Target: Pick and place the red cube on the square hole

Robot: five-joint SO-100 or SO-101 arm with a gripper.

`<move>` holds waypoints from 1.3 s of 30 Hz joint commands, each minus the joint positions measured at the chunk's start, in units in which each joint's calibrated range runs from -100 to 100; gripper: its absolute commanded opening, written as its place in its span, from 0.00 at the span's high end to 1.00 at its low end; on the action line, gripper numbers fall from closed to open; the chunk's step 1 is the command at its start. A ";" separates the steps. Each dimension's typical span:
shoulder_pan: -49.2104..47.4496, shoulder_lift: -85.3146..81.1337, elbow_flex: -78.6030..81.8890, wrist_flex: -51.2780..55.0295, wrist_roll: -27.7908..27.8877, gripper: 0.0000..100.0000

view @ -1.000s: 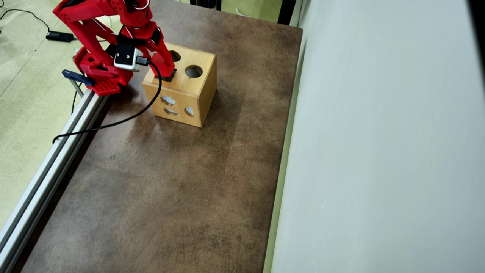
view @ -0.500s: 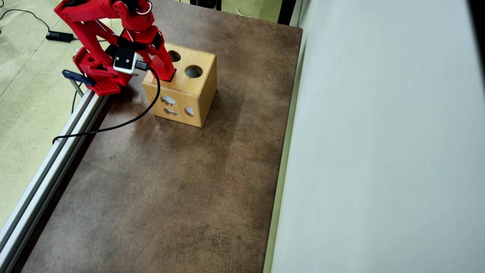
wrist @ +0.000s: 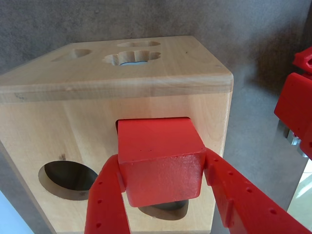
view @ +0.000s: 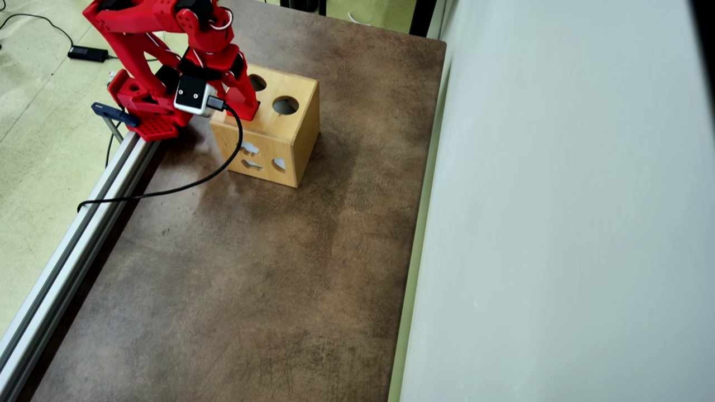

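In the wrist view my gripper (wrist: 162, 168) is shut on the red cube (wrist: 161, 156), one red finger on each side. The cube sits against the holed top face of the light wooden box (wrist: 58, 126), right over the square hole (wrist: 117, 127); only a dark sliver of that hole shows along the cube's left edge. A round hole (wrist: 66, 178) lies to the left and a rounded hole (wrist: 165, 208) just below the cube. In the overhead view the gripper (view: 248, 109) reaches down onto the box (view: 306, 134); the cube is hidden there.
The box stands on a brown table near the arm's red base (view: 148, 111). An aluminium rail (view: 84, 223) runs along the table's left edge, and a black cable (view: 167, 190) trails across it. A pale wall (view: 558, 195) borders the right side.
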 commanded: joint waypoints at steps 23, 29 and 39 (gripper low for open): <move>0.29 -0.69 -0.13 0.01 0.29 0.97; 0.29 -0.69 -0.13 0.01 0.29 0.97; 0.37 -0.01 -0.04 0.01 -0.10 0.96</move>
